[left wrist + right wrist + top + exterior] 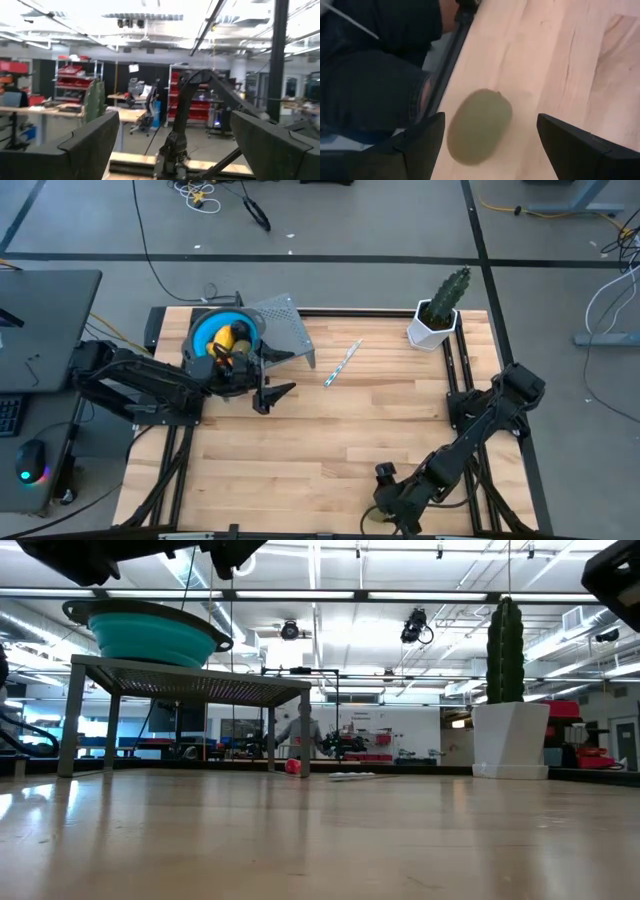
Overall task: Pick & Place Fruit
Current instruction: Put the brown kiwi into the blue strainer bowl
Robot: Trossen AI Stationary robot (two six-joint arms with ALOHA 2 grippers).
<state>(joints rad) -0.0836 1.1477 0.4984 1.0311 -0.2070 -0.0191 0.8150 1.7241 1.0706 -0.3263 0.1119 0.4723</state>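
Observation:
In the right wrist view an olive-green oval fruit [479,126] lies on its side on the wooden table, close to the near edge. My right gripper [490,120] is open above it with a finger on each side, apart from it. From above, that gripper [385,502] hides part of this fruit. A yellow-orange fruit [225,337] and small orange pieces lie in the blue bowl [205,330] on a grey perforated stand [285,320]. My left gripper [283,374] is open beside the bowl, raised and level, holding nothing [175,145]. Something darker is in the bowl too.
A cactus-like plant in a white pot [437,315] stands at the far right corner. A thin pale striped stick [342,363] lies on the table's far middle. The low view shows the bowl [150,635] on the stand and a small red thing [292,766] beyond. Bare wood fills the middle.

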